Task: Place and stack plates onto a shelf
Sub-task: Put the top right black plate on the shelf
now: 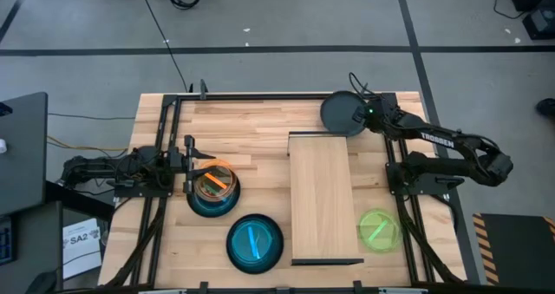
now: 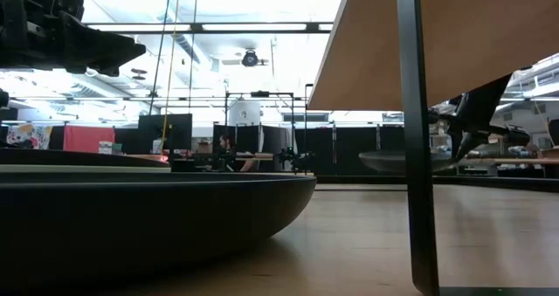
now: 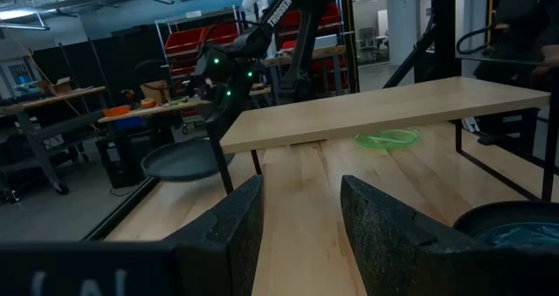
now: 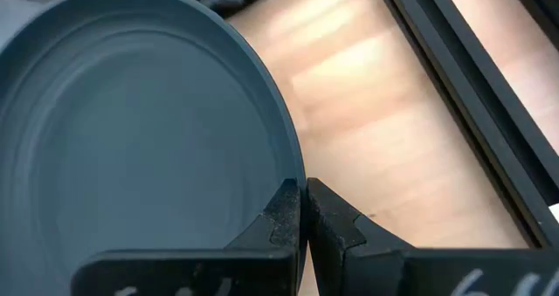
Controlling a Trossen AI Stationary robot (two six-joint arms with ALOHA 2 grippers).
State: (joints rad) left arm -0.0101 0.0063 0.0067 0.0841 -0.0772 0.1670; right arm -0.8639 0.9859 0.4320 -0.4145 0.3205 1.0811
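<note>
At the table's far right corner, the right gripper (image 4: pixel 302 210) is pinched tight on the rim of a black plate (image 1: pixel 343 114) — just beyond the shelf (image 1: pixel 323 194). Left gripper (image 3: pixel 300 217) hovers with jaws apart over an orange plate (image 1: pixel 214 178) — teal plate (image 1: pixel 255 243) lies nearby, green plate (image 1: pixel 379 230) on the other side of the shelf.

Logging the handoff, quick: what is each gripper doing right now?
Left gripper: open, empty, over the orange plate.
Right gripper: shut on the rim of the black plate, near the shelf.
</note>
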